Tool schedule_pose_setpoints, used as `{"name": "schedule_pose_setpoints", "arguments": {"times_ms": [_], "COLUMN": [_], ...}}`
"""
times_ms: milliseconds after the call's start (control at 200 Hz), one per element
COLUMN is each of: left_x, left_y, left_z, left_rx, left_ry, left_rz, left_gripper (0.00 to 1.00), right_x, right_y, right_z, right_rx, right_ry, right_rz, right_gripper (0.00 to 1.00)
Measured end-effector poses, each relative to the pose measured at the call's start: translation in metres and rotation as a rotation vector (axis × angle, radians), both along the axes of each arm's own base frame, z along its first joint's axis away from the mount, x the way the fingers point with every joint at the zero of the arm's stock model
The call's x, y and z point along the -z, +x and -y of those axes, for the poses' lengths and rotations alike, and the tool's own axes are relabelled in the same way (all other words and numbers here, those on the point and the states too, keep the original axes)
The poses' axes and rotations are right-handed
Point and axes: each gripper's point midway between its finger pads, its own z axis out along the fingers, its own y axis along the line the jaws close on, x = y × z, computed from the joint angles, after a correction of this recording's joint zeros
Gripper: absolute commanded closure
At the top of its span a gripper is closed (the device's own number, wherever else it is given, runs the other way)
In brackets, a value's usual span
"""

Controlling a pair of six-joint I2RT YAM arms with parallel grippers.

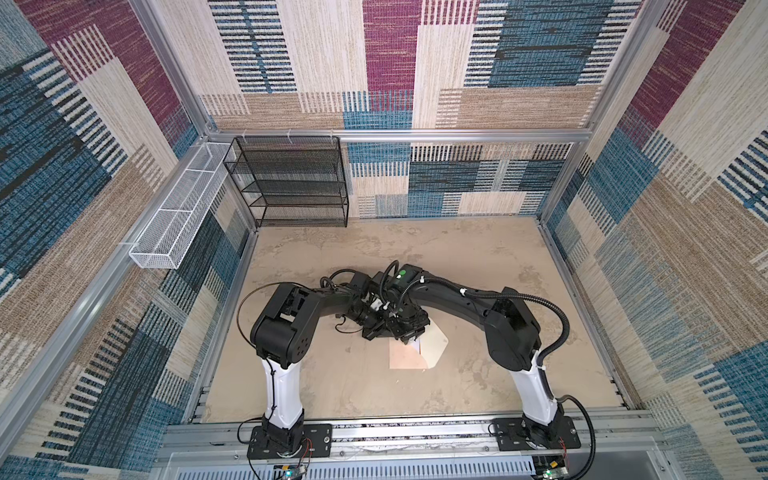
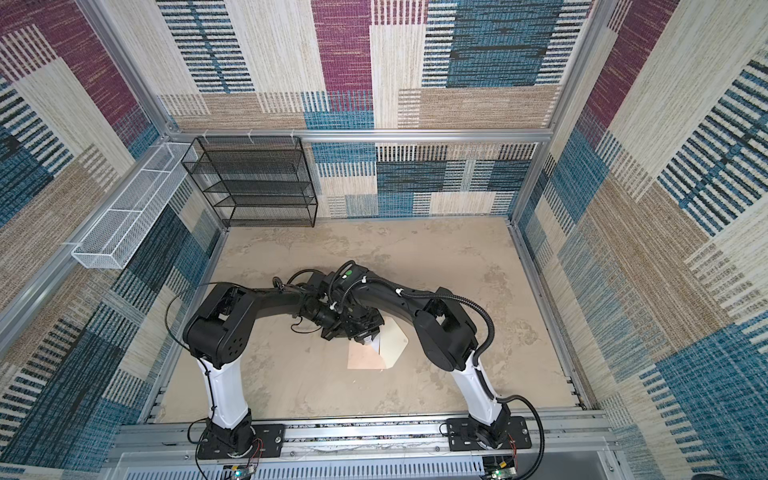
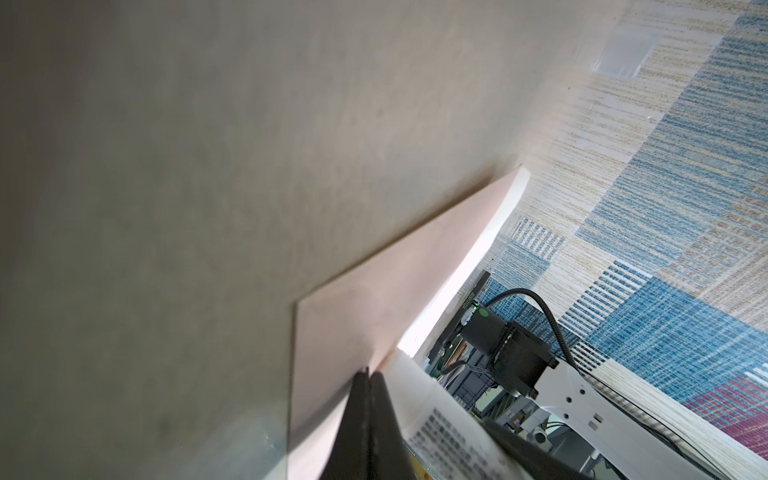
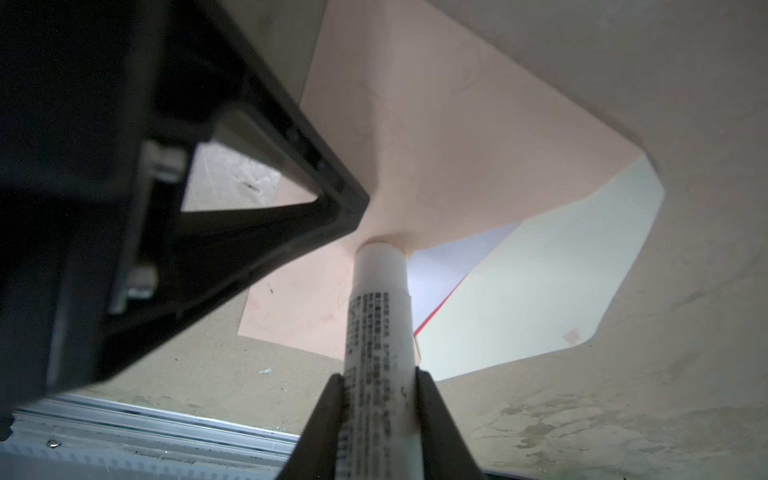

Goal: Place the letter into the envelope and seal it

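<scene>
The envelope point(image 1: 404, 356) point(image 2: 365, 358) lies flat on the table point(image 1: 478, 266) point(image 2: 449, 266), about midway between left and right and a little toward the near side. Its peach body is on the left. Its pointed cream flap point(image 1: 434, 347) point(image 2: 392, 345) is folded open and lies to the right.

The letter point(image 4: 453, 257) sits inside the envelope. In the right wrist view only a white wedge of it, with a thin red edge, shows at the mouth, between the peach body and the flap point(image 4: 540, 282).

Both arms reach in over the far end of the envelope.

The right gripper point(image 4: 380, 376) is pinching a white tube point(image 4: 380, 316) point(image 3: 440, 424) printed with small dark text. The tube's end meets the peach edge at the envelope's mouth, just beside the exposed bit of letter.

The left gripper point(image 3: 368, 374) has its fingers pressed together with nothing between them. Its tips are down at the peach face of the envelope point(image 3: 365, 316), close beside the tube. I cannot tell whether they actually touch the paper.

A small peach square point(image 4: 572, 336) sits near the flap's point.
</scene>
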Motion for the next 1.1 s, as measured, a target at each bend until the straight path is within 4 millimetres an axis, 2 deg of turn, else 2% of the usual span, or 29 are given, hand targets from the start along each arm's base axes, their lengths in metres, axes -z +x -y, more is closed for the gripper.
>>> {"name": "schedule_pose_setpoints", "arguments": {"times_ms": [270,541,676,776,922,1097], "left_x": [0.001,0.001,0.001,0.001,0.001,0.001], "left_y": [-0.001,0.000,0.000,0.001,0.001,0.001], "left_z": [0.001,0.002,0.003,0.002,0.002,0.002], "left_rx": [0.009,0.023,0.030,0.030,0.032,0.034], "left_ry": [-0.007,-0.014,-0.018,-0.018,-0.017,-0.015], "left_rz": [-0.002,-0.002,-0.001,-0.002,-0.002,-0.004], "left_gripper": [1.00,1.00,1.00,1.00,1.00,1.00], "right_x": [-0.006,-0.010,-0.022,-0.037,-0.055,-0.050], "right_y": [0.006,0.015,0.022,0.028,0.028,0.019], "right_z": [-0.002,0.013,0.021,0.013,0.000,-0.005], "right_rx": [0.021,0.065,0.093,0.105,0.117,0.124], "right_ry": [0.020,0.007,0.005,0.053,0.134,0.155], "right_rz": [0.007,0.054,0.075,0.105,0.101,0.046], "right_gripper": [1.00,1.00,1.00,1.00,1.00,1.00]}}
